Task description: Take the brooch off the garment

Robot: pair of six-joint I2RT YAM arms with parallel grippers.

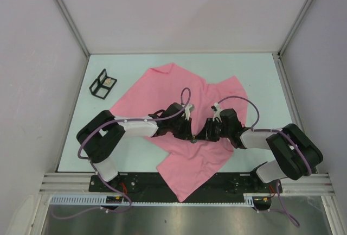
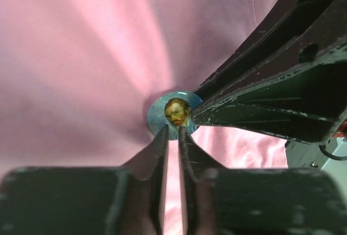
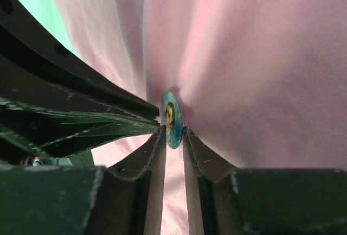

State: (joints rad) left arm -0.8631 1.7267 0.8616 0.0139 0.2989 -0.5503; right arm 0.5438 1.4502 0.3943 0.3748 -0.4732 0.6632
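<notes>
The brooch (image 3: 172, 116), a round badge with a painted bearded face on blue, sits pinned in the pink T-shirt (image 1: 162, 88), whose cloth puckers around it; it lies towards the middle of the worktop's near edge; my right gripper (image 3: 173, 135) pinches its rim, the disc edge-on between my fingertips; my left gripper (image 2: 172, 132) meets it from the other side, tips touching the badge's lower edge, fingers drawn to a thin slit with pink showing through; whether they nip cloth I cannot tell. The shirt spreads over the middle of the worktop (image 1: 260, 77), one end hanging off the near edge; a small black wire stand (image 1: 102, 84) sits near the far left corner.
</notes>
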